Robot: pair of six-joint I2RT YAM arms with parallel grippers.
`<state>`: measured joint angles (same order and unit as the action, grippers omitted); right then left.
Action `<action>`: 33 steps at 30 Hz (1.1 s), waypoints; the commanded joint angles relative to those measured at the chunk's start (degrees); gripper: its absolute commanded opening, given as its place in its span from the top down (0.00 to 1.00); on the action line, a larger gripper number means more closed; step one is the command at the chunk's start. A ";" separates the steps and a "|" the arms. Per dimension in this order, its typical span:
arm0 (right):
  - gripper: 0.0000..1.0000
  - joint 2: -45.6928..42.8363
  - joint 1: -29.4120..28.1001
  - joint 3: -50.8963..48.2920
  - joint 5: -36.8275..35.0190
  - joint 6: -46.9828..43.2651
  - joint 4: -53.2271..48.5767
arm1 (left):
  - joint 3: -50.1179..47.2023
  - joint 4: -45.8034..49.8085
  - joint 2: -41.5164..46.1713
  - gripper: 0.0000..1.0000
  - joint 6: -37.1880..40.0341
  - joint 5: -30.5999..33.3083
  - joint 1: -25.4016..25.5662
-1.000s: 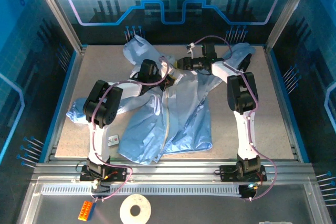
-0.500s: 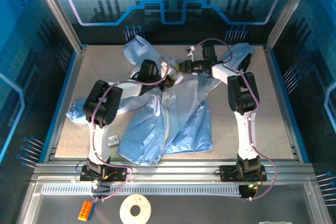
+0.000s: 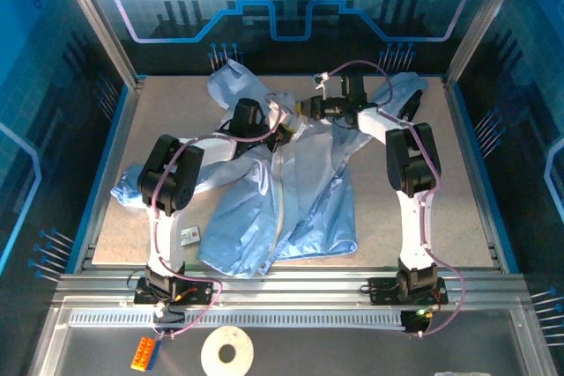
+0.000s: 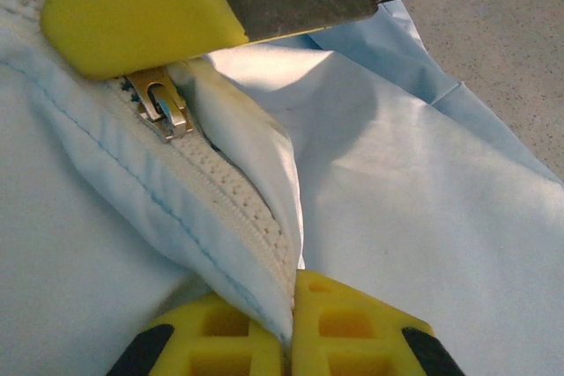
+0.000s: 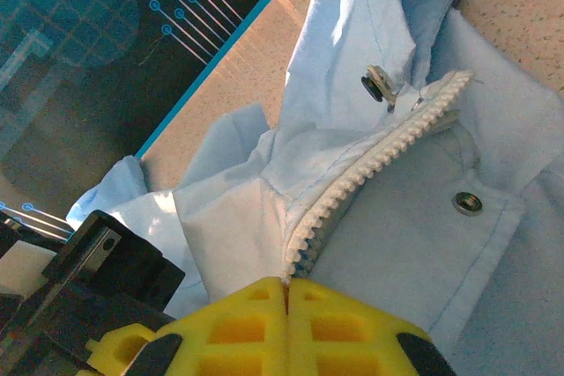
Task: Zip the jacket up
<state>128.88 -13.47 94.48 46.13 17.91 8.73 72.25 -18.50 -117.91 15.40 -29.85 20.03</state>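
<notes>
The light-blue jacket (image 3: 304,187) lies spread over the middle of the table, its pale zipper strip (image 3: 280,191) closed from the hem upward. Near the collar my left gripper (image 3: 284,134) is shut on the zipped strip; in the left wrist view its fingers (image 4: 352,332) pinch the cream zipper (image 4: 242,217) just below the metal slider (image 4: 163,103). My right gripper (image 3: 306,112) is shut at the slider end of the zipper, its yellow finger (image 4: 132,11) just above the slider. From the right gripper (image 5: 286,283) the loose teeth (image 5: 379,160) run up to the collar.
A small white card (image 3: 189,234) lies on the table by the left arm. Bare tabletop (image 3: 441,182) stretches to the right of the jacket. An orange brick (image 3: 144,353) and a white tape roll (image 3: 227,351) sit outside the front rail.
The right arm has shifted a little, its elbow drifting right and its wrist toward the back. The left arm and jacket look the same.
</notes>
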 commanded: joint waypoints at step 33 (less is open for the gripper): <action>0.82 -1.15 -0.30 2.44 9.24 -13.08 -6.71 | 2.87 7.96 3.06 1.00 2.08 -3.74 -0.66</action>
<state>127.94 -13.45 94.39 54.33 8.49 6.26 73.80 -12.01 -117.14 15.62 -31.38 19.97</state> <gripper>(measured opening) 0.181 0.079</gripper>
